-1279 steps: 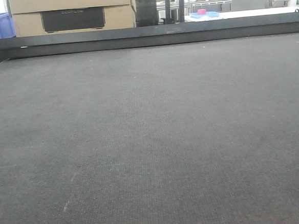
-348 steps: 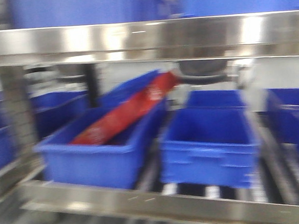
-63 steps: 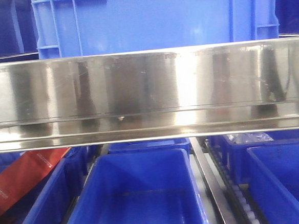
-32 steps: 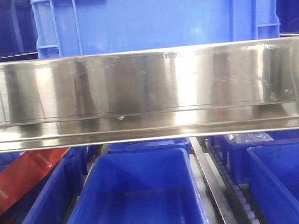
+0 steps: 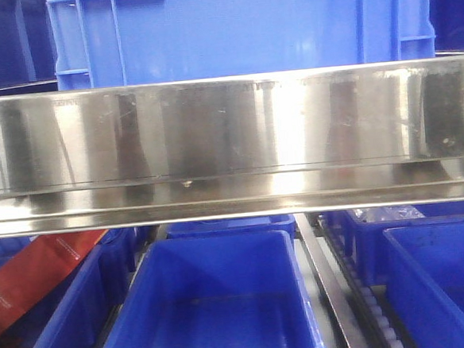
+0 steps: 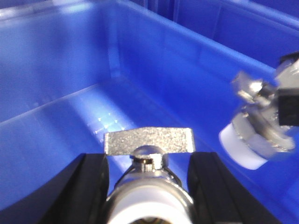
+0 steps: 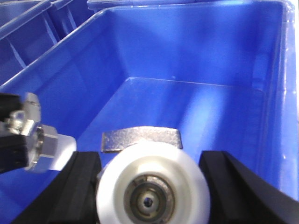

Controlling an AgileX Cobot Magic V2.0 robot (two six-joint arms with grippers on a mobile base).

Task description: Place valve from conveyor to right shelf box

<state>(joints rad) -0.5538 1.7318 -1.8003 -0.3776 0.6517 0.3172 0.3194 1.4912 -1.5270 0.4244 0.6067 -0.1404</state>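
Blue box (image 7: 196, 56) walls fill both wrist views. Your left gripper (image 6: 148, 170) has its jaws clenched on a valve (image 6: 148, 141). Your right gripper (image 7: 150, 168) grasps a second valve (image 7: 153, 191) in its jaws.

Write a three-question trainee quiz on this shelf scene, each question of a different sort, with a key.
1. True or false: the left hand is empty.
2. Fill in: the right hand grips a valve whose round end cap is ____.
3. What lies under that valve? A) a wooden table B) the blue box C) a cardboard carton

Key: 1 false, it is shut on a second valve. 2 white. 3 B.
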